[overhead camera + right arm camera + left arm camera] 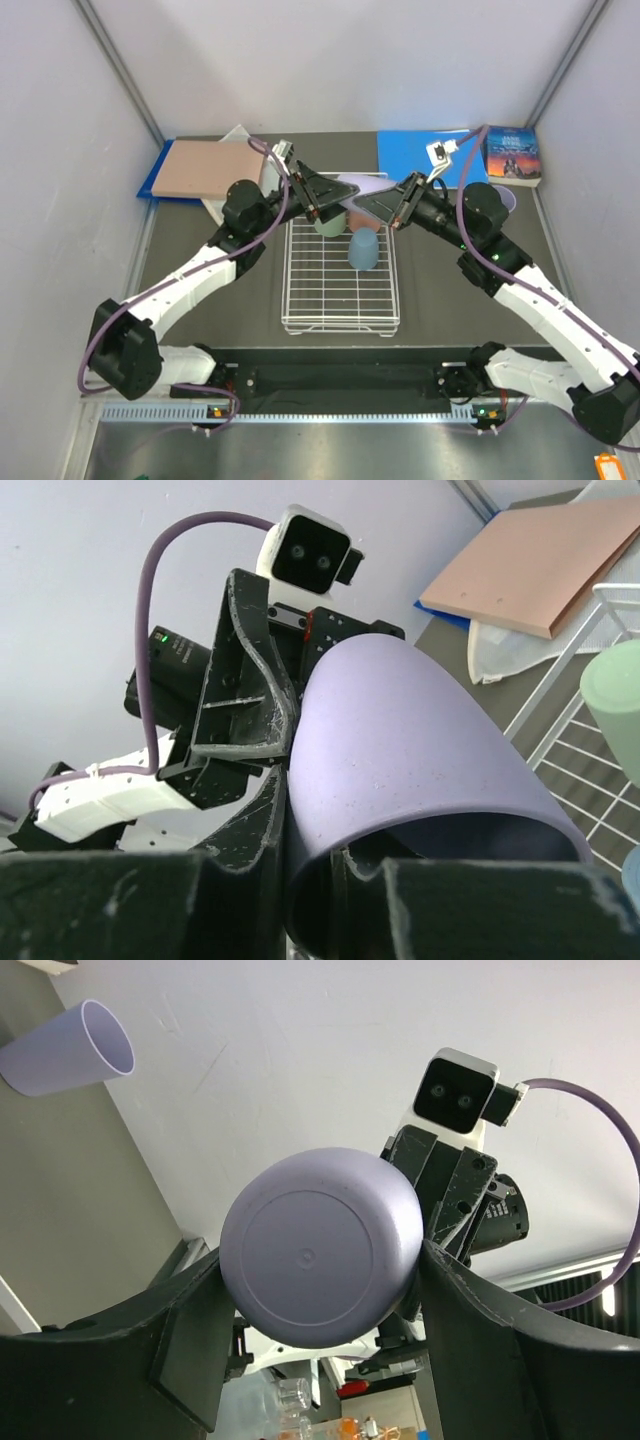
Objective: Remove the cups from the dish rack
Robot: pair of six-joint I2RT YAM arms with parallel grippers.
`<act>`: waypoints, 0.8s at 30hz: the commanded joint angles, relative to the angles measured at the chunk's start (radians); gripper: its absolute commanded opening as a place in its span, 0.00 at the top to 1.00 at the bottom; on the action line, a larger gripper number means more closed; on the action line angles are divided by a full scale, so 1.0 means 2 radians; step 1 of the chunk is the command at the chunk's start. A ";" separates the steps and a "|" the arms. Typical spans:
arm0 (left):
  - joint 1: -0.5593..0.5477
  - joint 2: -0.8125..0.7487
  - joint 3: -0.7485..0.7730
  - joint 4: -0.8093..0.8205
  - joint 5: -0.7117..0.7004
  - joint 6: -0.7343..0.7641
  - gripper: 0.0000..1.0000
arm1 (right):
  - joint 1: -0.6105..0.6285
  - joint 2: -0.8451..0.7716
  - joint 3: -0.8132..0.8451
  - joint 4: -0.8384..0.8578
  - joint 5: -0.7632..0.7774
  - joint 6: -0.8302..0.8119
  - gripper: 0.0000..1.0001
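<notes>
**Both my grippers on one lilac cup above the rack**

My left gripper (pixel 322 1265) is clamped across the base end of a lilac cup (pixel 320 1245); its two dark fingers (pixel 190 1330) press the cup's sides from left and right, and the round bottom faces that wrist's camera; the jaws stand fairly wide because the cup fills them.

My right gripper (pixel 335 885) is pressed together on the same cup at the other end; in its own view the open rim points toward the jaws, and the cup's wall runs down between the two fingers, one outside and one by the mouth; exactly how far the inner finger reaches I cannot tell.

From above, the two arms meet over the far end of the dish rack (pixel 340 300), so the cup hangs between them in the air, lying roughly level, above the wire grid and not touching it.

In the rack's far part stand a green cup (pixel 328 224) and, just beside it toward the near right, a blue cup (pixel 363 250), bottom up.

A second lilac cup (pixel 65 1050) is out of the rack, on the table (pixel 450 300) at the far right, near a book (pixel 512 155) and partly hidden by my right arm in the top view.

A salmon board (pixel 210 168) lies at the far left; a blue folder (pixel 420 155) lies beyond the rack on the right.
</notes>
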 commanded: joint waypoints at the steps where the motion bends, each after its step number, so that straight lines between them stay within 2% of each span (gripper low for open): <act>1: -0.001 -0.026 0.031 -0.033 -0.026 0.072 0.95 | 0.007 -0.027 0.024 -0.045 0.048 -0.035 1.00; 4: 0.004 -0.040 0.057 -0.156 -0.088 0.118 0.25 | 0.005 -0.057 0.043 -0.125 0.102 -0.061 1.00; 5: 0.005 -0.043 0.076 -0.230 -0.136 0.137 0.06 | 0.006 -0.063 0.067 -0.155 0.127 -0.080 1.00; 6: 0.005 -0.045 0.083 -0.264 -0.161 0.144 0.02 | 0.005 -0.066 0.082 -0.230 0.198 -0.088 1.00; 7: 0.005 -0.046 0.092 -0.287 -0.184 0.148 0.01 | 0.005 -0.064 0.101 -0.272 0.241 -0.096 1.00; 8: 0.004 -0.045 0.109 -0.351 -0.203 0.152 0.01 | 0.005 -0.061 0.135 -0.311 0.282 -0.109 1.00; 9: 0.005 -0.042 0.116 -0.372 -0.234 0.154 0.01 | 0.002 -0.050 0.152 -0.380 0.366 -0.114 1.00; 12: 0.004 -0.037 0.144 -0.442 -0.273 0.163 0.01 | -0.021 -0.001 0.217 -0.511 0.501 -0.097 1.00; 15: 0.003 -0.036 0.159 -0.495 -0.299 0.170 0.01 | -0.076 0.061 0.258 -0.607 0.549 -0.048 1.00; 16: 0.002 -0.037 0.159 -0.504 -0.303 0.175 0.02 | -0.097 0.075 0.265 -0.624 0.540 -0.027 1.00; 17: 0.002 -0.039 0.159 -0.511 -0.307 0.176 0.02 | -0.146 0.088 0.262 -0.644 0.524 -0.024 1.00; 19: 0.001 -0.046 0.158 -0.539 -0.322 0.182 0.03 | -0.195 0.111 0.223 -0.634 0.442 -0.045 1.00; 20: 0.001 -0.049 0.157 -0.548 -0.326 0.185 0.03 | -0.246 0.111 0.199 -0.600 0.404 -0.055 1.00; 21: 0.001 -0.055 0.156 -0.554 -0.330 0.186 0.03 | -0.269 0.111 0.175 -0.583 0.336 -0.062 1.00; 22: 0.001 -0.058 0.156 -0.566 -0.336 0.193 0.03 | -0.287 0.111 0.129 -0.568 0.310 -0.070 1.00; 24: 0.001 -0.066 0.156 -0.574 -0.339 0.199 0.03 | -0.306 0.118 0.099 -0.538 0.289 -0.069 1.00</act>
